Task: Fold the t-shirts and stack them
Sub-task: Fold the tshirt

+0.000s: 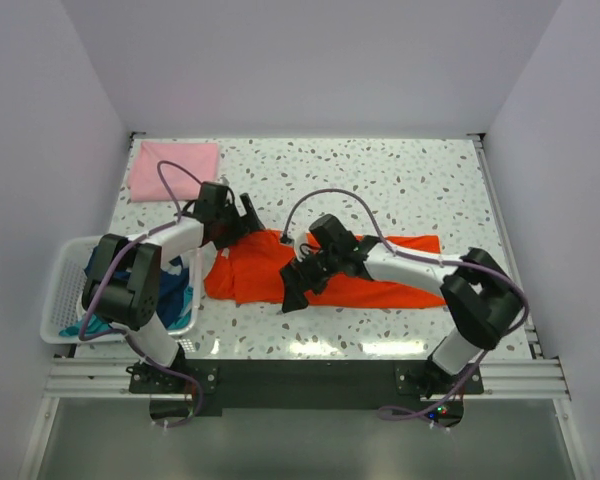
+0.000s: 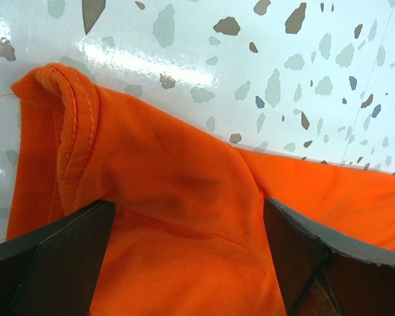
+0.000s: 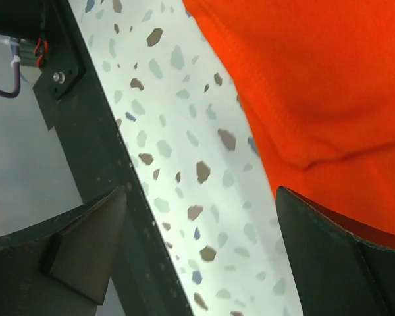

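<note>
Where right claw gapes, t-shirt hem, tabletop

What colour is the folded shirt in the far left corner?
The folded shirt is pale pink, best seen from the top view.

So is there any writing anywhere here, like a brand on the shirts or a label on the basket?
None: no word, number or sign can be read in any view. The orange shirt, the pink shirt and the white basket are plain, and the table shows only speckles.
</note>
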Controlling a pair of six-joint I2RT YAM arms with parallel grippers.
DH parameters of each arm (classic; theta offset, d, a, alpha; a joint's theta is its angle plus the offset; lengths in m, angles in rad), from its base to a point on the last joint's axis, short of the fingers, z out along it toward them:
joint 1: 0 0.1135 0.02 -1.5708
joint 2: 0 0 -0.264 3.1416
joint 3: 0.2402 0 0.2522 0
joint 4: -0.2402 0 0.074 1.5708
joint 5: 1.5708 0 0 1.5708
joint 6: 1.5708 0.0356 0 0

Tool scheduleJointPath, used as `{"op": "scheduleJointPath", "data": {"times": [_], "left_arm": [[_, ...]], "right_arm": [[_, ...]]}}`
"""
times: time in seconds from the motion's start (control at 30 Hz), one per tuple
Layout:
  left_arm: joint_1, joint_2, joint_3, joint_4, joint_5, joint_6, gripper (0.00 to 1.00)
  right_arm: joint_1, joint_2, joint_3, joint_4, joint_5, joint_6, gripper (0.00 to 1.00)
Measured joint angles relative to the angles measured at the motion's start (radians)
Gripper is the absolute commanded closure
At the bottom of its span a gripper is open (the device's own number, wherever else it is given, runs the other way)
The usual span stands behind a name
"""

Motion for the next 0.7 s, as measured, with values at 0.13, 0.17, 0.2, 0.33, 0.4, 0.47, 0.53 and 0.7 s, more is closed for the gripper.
{"op": "scheduleJointPath", "data": {"times": [0.13, 0.17, 0.2, 0.33, 0.4, 0.47, 0.53, 0.7], "left_arm": [[0.000, 0.000, 0.015, -0.015, -0.003, 0.004, 0.00], [0.000, 0.000, 0.021, -0.018, -0.003, 0.010, 0.00], [0.000, 0.000, 0.029, -0.023, -0.003, 0.017, 0.00], [0.000, -0.024, 0.055, -0.049, -0.008, 0.027, 0.00], [-0.005, -0.064, 0.058, -0.069, -0.018, 0.029, 0.00], [-0.019, -0.109, 0.058, -0.087, -0.042, 0.029, 0.00], [-0.056, -0.164, 0.058, -0.105, -0.069, 0.029, 0.00], [-0.195, -0.275, 0.012, -0.121, -0.124, 0.016, 0.00]], "right_arm": [[0.001, -0.167, -0.083, -0.005, 0.065, 0.034, 0.01], [0.001, -0.208, -0.091, -0.007, 0.093, 0.045, 0.01], [0.001, -0.238, -0.093, -0.010, 0.116, 0.056, 0.01], [0.000, -0.354, -0.090, -0.039, 0.291, 0.126, 0.01], [-0.008, -0.378, -0.078, -0.087, 0.395, 0.164, 0.01], [-0.036, -0.381, -0.064, -0.137, 0.482, 0.200, 0.01], [-0.095, -0.382, -0.063, -0.177, 0.542, 0.230, 0.01], [-0.312, -0.372, -0.064, -0.241, 0.608, 0.281, 0.01]]}}
